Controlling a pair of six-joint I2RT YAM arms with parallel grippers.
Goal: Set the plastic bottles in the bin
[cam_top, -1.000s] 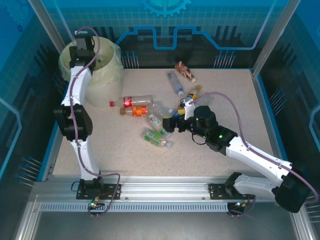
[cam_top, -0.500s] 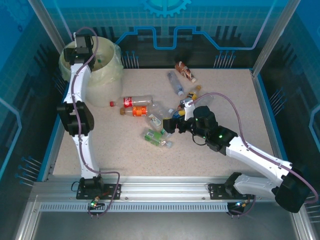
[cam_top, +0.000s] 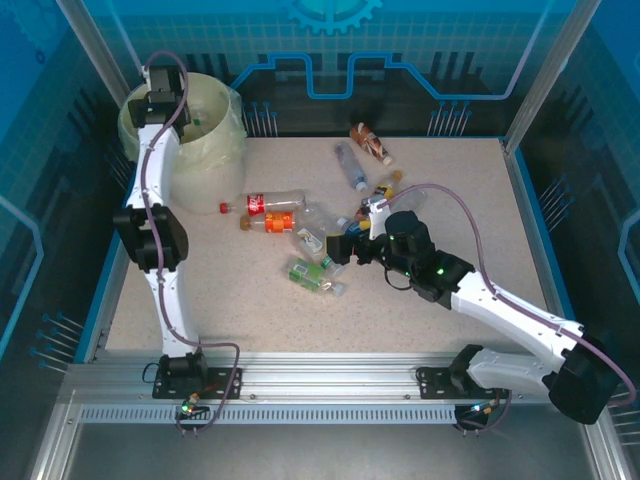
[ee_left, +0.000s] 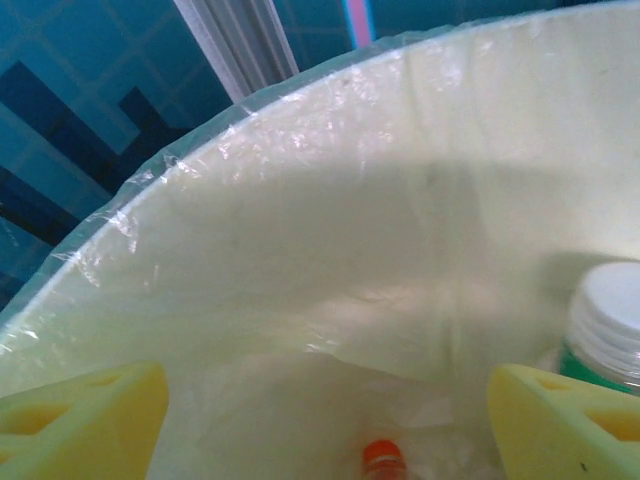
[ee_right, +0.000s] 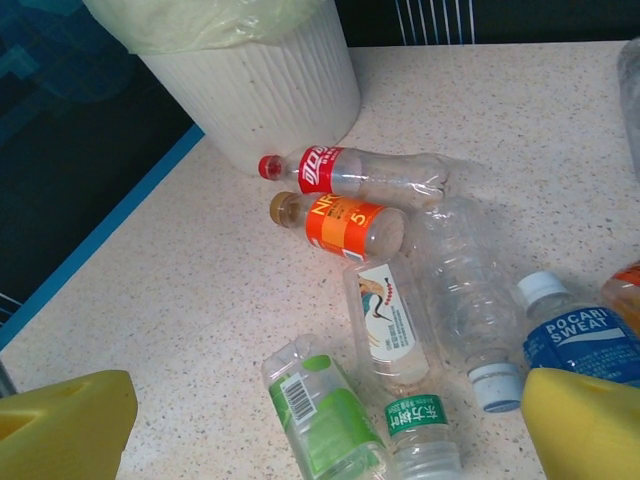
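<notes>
While the left gripper (ee_left: pixel 320 425) hangs over the bin (cam_top: pixel 215 165) in the bench's far left corner, its yellow fingers (ee_left: pixel 80 420) stand well apart, holding nothing. A white-capped bottle (ee_left: pixel 610 320) sits inside. The right gripper (ee_right: pixel 325 430) gapes wide over plastic bottles (ee_right: pixel 365 172) lying mid-bench, gripping none.

One bin (cam_top: pixel 215 160) is counted. At least nine plastic bottles (cam_top: pixel 270 203) are counted on the desk (cam_top: pixel 450 190); the tangled middle cluster cannot be counted exactly. Inside the bin, two more are seen: one white-capped bottle (ee_left: pixel 615 305) and one orange-capped bottle (ee_left: pixel 382 458).
</notes>
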